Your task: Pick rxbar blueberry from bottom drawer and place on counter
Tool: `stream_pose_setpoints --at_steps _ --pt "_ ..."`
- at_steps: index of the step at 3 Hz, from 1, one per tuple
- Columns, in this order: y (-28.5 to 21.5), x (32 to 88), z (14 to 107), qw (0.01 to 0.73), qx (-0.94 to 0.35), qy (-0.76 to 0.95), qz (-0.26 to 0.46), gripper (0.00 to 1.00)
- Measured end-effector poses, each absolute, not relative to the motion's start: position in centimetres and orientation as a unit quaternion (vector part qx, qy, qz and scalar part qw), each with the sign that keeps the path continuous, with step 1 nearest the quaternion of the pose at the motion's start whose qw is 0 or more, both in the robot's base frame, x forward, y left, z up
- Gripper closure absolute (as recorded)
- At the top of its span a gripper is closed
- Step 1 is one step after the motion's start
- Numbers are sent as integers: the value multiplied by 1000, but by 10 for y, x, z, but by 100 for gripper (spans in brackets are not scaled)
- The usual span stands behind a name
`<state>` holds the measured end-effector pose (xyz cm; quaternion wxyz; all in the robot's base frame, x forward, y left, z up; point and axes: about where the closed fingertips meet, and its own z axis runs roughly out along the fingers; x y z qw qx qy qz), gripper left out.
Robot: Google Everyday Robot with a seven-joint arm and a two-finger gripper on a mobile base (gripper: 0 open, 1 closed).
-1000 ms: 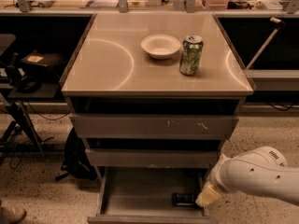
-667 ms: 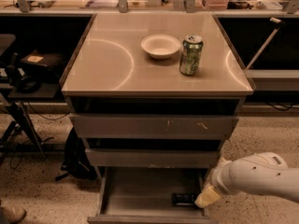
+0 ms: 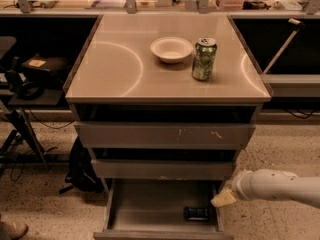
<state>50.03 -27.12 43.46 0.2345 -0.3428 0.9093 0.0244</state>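
Note:
The rxbar blueberry (image 3: 196, 214) is a small dark flat bar lying on the grey floor of the open bottom drawer (image 3: 145, 209), near its front right corner. My gripper (image 3: 223, 198) comes in from the right on a white arm and sits at the drawer's right wall, just above and to the right of the bar, not touching it. The beige counter (image 3: 115, 64) tops the drawer unit.
A green soda can (image 3: 204, 59) and a white bowl (image 3: 171, 49) stand on the counter's right half. The two upper grey drawers (image 3: 165, 135) are shut above the open one. A dark bag (image 3: 82, 166) and stand legs are on the floor at the left.
My gripper has come down at the drawer's right side and the arm has drawn back to the right. The bar has not moved.

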Motion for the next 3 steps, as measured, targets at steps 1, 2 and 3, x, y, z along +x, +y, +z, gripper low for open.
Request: stream_pose_setpoints --at_steps 1,2,3 --pt "-285 497 358 196 -306 931 36 0" --pt "-281 479 326 172 -304 936 49 0" --pt "-278 479 321 190 -307 930 68 0"
